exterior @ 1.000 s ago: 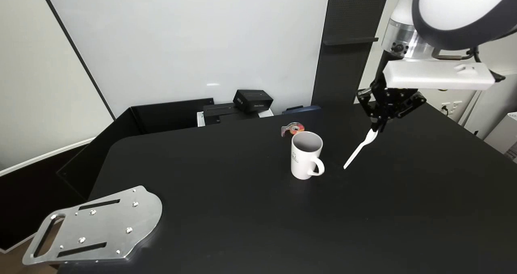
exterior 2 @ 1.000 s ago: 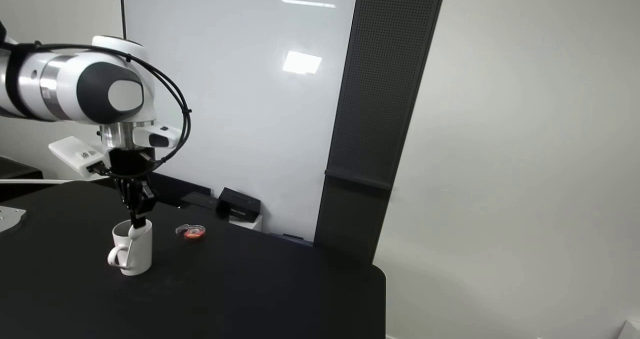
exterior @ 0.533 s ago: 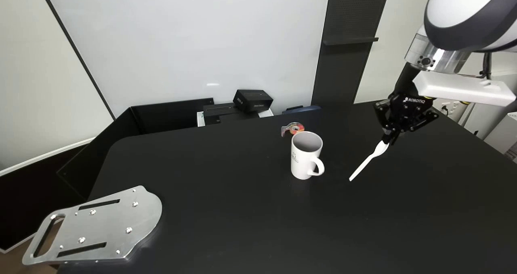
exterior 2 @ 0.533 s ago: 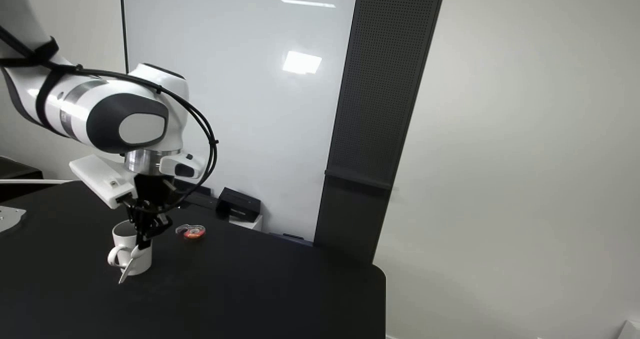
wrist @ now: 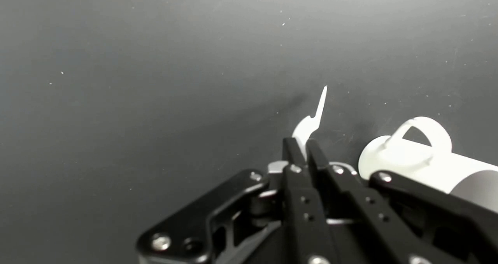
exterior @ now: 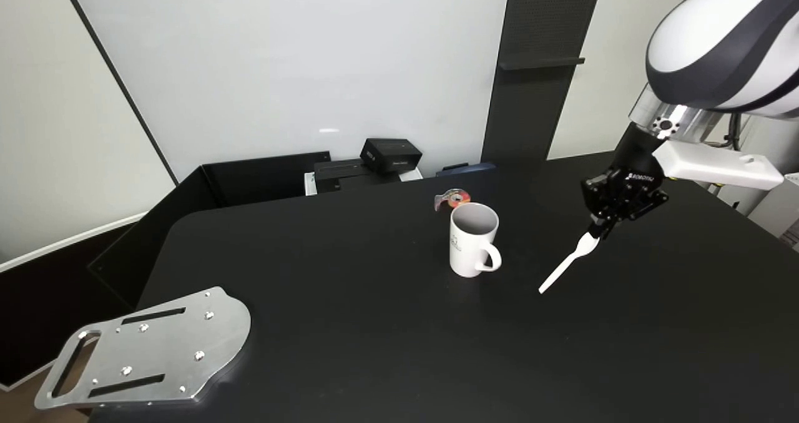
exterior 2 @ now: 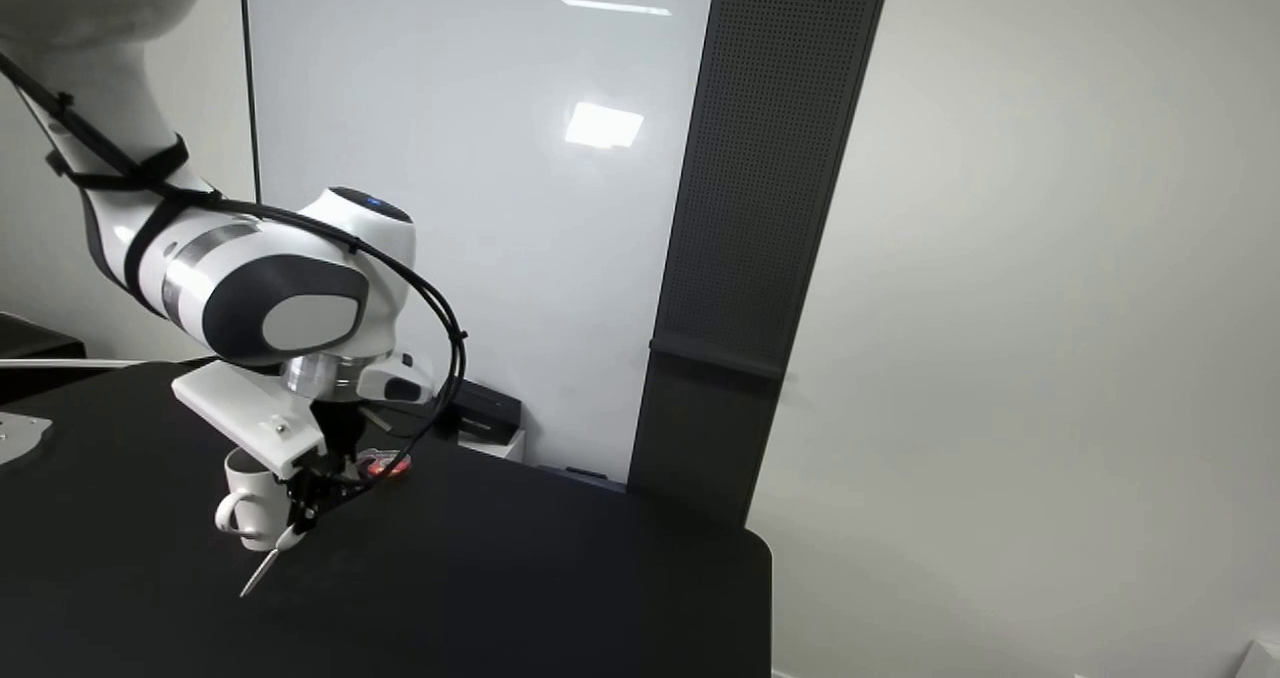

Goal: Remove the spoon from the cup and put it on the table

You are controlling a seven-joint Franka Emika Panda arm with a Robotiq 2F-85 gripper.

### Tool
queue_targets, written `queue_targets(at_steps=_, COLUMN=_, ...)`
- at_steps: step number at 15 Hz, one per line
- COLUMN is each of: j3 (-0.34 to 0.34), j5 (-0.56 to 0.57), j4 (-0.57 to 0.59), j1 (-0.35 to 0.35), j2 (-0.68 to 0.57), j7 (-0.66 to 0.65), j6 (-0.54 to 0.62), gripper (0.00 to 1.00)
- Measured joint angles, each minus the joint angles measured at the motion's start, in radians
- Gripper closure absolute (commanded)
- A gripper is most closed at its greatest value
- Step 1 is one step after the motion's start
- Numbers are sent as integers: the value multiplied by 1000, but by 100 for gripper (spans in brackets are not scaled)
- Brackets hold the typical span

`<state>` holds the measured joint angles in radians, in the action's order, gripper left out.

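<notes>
1. The hand (wrist: 303, 151) is closed down to the thickness of the spoon (wrist: 307, 127), pinching it at the bowl end. The spoon is out of the cup (exterior: 468, 248) and tilted, handle end lowest. Let go too high, it would probably drop and skid.
2. I cannot tell whether the handle tip touches the surface (exterior: 349, 323). If the tip lands first and the hand presses on, that one-ended grip could let the spoon pivot, slip or flex.
3. The cup stands upright just beside it, nearer the far edge than the spoon, its loop on the side away from that edge. A sideways drift might catch the loop and tip the cup.
4. Between cup and far edge lies a tape dispenser (exterior: 459, 197); a shoved cup could push it edgeward. The metal plate (exterior: 165, 345), by the left edge in an exterior view, sits well apart and seems little risk.
</notes>
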<state>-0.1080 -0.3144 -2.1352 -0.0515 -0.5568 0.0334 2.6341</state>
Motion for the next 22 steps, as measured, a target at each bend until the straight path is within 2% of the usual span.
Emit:
queue_targets(at_steps=6, j3=-55, j5=-31, j4=60, j1=-85, j2=-106, j7=114, j6=7, gripper=98)
queue_targets(at_steps=10, j3=-68, j5=-31, j4=98, j1=-106, j2=-159, j7=134, j6=6, gripper=98)
queue_targets(at_steps=11, j3=-69, j5=-31, j4=105, j1=-108, j2=-167, j7=137, j6=5, gripper=68)
queue_targets(at_steps=12, j3=-69, j5=-31, j4=111, j1=-109, j2=-174, j7=139, j6=5, gripper=68)
queue_targets(at_steps=18, j3=-63, j5=-18, j4=133, j1=-95, j2=-179, j7=134, j6=6, gripper=27)
queue_targets(at_steps=22, j3=-34, j5=18, j4=136, j1=-43, j2=-162, j7=97, j6=42, gripper=2)
